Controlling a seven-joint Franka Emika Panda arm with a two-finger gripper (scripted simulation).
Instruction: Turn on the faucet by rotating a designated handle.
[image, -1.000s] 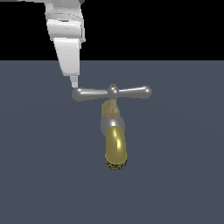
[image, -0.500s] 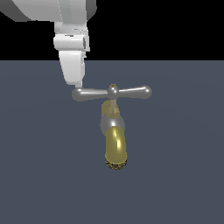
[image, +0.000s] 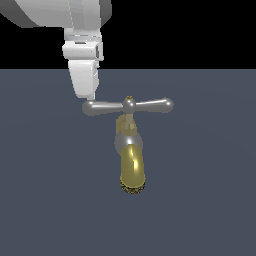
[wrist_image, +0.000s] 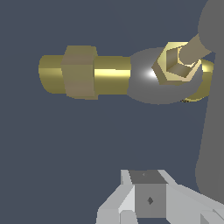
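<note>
End effector (image: 86, 95) at the handle's (image: 128, 106) end on the exterior view's left; faucet (image: 130, 150) mid-scene on the grey bench (image: 210, 190).

White finger tip just touching or just above the bulbous end; whether its jaws are parted or closed cannot be told. Handle's long axis lies level across the exterior view, crosswise to the brass spout (image: 132, 172), which points toward that camera and downward. Advice: push sideways at the very end for leverage, follow the arc, avoid pressing down on the stem.
</note>
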